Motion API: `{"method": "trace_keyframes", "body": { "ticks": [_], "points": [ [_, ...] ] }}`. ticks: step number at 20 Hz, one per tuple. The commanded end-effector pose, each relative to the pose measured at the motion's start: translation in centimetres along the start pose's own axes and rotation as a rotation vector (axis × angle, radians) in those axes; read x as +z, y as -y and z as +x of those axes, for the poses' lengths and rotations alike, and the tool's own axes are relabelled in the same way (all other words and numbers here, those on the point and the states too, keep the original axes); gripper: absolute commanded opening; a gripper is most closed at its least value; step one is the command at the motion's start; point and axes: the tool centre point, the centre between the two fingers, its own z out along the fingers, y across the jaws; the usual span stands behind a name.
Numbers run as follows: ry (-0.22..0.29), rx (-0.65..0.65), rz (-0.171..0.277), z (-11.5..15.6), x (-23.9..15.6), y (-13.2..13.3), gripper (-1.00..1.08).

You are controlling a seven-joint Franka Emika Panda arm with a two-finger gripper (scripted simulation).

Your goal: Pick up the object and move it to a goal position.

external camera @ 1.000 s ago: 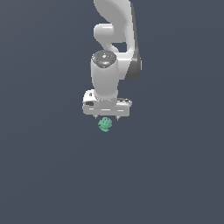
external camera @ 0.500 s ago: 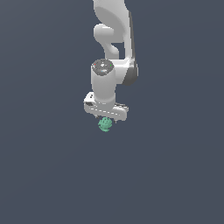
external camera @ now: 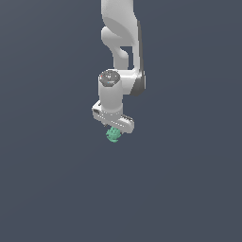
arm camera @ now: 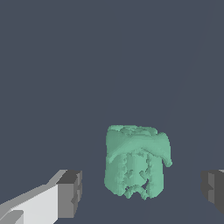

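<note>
Grey-blue surface (external camera: 52, 179), flat and uniform, fills the exterior view from edge to edge. White Panda arm (external camera: 120, 33) enters at 12 o'clock and drops to about frame centre, wrist barrel upright, dark joint band on its side toward the exterior view's right. White gripper (external camera: 114, 130) hangs below the wrist, its crossbar tilted, lower toward the exterior view's right. Teal-green lumpy object (external camera: 113, 134) sits right under the crossbar, at 6 o'clock of the gripper; contact with it can't be read from this view.

Wrist view, left to right: one finger, white with a dark grey pad (arm camera: 70, 194); a clear strip of grey floor; the object (arm camera: 135, 161), ridged and knobbly with a wider cap-like top; another strip of floor; the second grey pad (arm camera: 213, 189) at the frame edge. Jaws spread wide, both pads well apart from the object, which lies between them, nearer the first pad. Nothing held.
</note>
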Motion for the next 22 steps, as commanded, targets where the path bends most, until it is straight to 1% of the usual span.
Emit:
{"method": "trace_keyframes", "body": {
  "ticks": [1,6,12,22],
  "points": [
    [0.0,0.033,0.0,-0.2,0.4,-0.3,1.0],
    [0.0,0.061,-0.001,-0.5,0.8,-0.5,1.0],
    [0.0,0.058,-0.001,-0.5,1.3,-0.5,1.0],
    [0.0,0.062,-0.001,-0.6,5.4,-0.6,1.0]
  ]
}}
